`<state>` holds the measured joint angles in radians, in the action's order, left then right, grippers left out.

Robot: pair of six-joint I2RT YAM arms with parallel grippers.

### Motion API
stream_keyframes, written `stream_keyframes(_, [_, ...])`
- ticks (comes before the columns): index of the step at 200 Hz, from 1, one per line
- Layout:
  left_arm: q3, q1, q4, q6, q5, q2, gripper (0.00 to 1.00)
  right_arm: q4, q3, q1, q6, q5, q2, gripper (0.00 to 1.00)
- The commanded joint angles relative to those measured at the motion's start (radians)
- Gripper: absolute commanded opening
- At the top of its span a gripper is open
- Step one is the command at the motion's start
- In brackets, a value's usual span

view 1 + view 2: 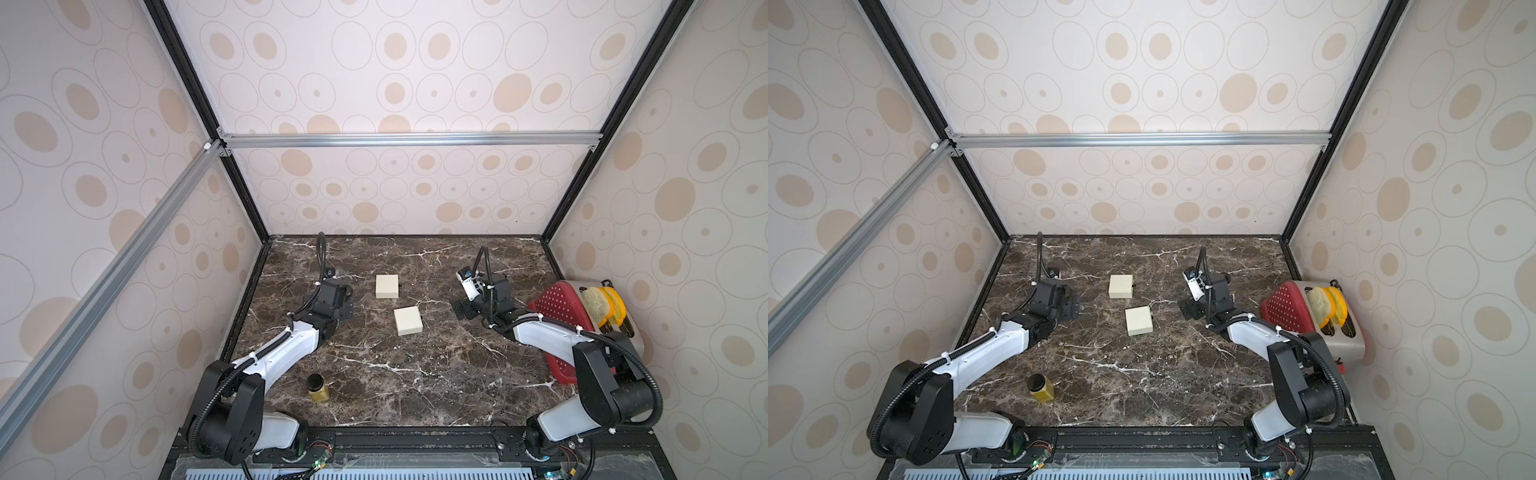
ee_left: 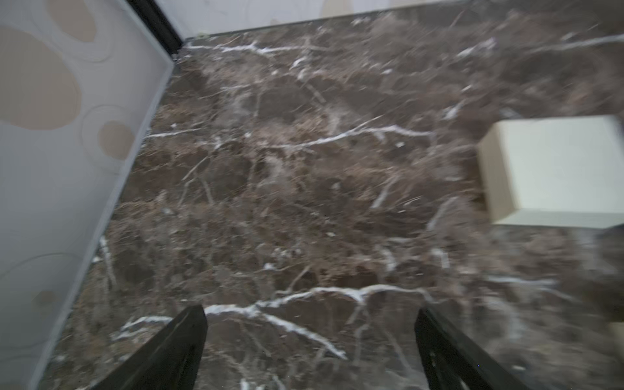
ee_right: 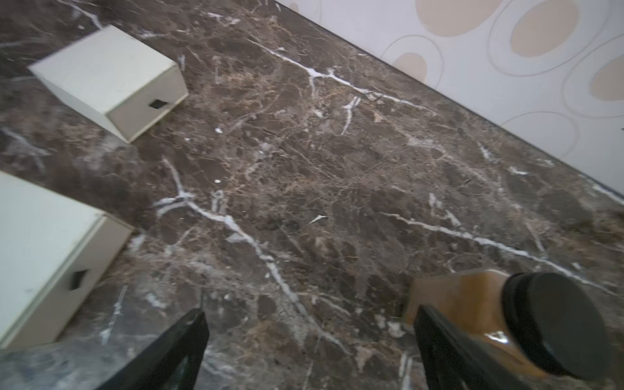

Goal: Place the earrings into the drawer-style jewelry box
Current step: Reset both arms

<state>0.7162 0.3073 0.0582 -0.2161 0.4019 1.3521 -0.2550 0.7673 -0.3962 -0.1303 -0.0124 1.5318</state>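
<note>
Two cream drawer-style jewelry boxes lie mid-table in both top views, the far box (image 1: 387, 286) (image 1: 1121, 286) and the near box (image 1: 408, 321) (image 1: 1139, 320). Both drawers are pushed in. The right wrist view shows the small dark pull tab on the far box (image 3: 108, 77) and on the near box (image 3: 44, 256). The earrings are out of view. My left gripper (image 1: 348, 309) (image 2: 310, 337) hovers left of the boxes, open and empty, and one box (image 2: 553, 169) shows in its blurred view. Over on the right of the boxes, my right gripper (image 1: 460, 309) (image 3: 310, 341) is also open and empty.
A jar (image 1: 318, 388) (image 3: 506, 320) with amber contents and a black lid stands at the front left, near the left arm. At the right edge, a toaster with a red dotted side stands with bread slices in it. Patterned walls enclose the marble table (image 1: 415, 382).
</note>
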Motion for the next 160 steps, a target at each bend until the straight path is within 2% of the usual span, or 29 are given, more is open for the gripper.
stream_keyframes(1, [-0.023,-0.056,-0.195,0.184,-0.005,-0.024,0.96,-0.097,-0.007,0.029,-0.121,-0.068,-0.009,0.99])
stream_keyframes(22, [-0.056,-0.063,-0.27,0.304,-0.025,-0.001,0.96,-0.135,-0.075,0.041,-0.142,-0.113,-0.06,0.99])
stream_keyframes(64, [-0.171,-0.086,-0.529,0.34,-0.098,0.08,0.95,-0.387,-0.247,0.089,-0.165,-0.118,-0.134,0.99])
stream_keyframes(83, [-0.214,-0.091,-0.64,0.401,-0.128,0.091,0.97,-0.304,-0.276,0.092,-0.157,-0.145,-0.206,0.99])
stream_keyframes(103, [-0.247,-0.1,-0.746,0.425,-0.11,0.117,0.98,-0.32,-0.351,0.096,-0.12,-0.178,-0.27,0.99])
stream_keyframes(120, [-0.239,-0.128,-0.738,0.396,-0.126,0.115,0.98,-0.354,-0.393,0.121,-0.1,-0.177,-0.265,0.99])
stream_keyframes(146, [-0.279,-0.222,-0.794,0.297,-0.197,0.098,0.98,-0.566,-0.459,0.182,-0.087,-0.146,-0.182,0.99])
stream_keyframes(160, [-0.308,-0.253,-0.853,0.257,-0.199,0.106,0.99,-0.662,-0.476,0.21,-0.085,-0.131,-0.133,0.99])
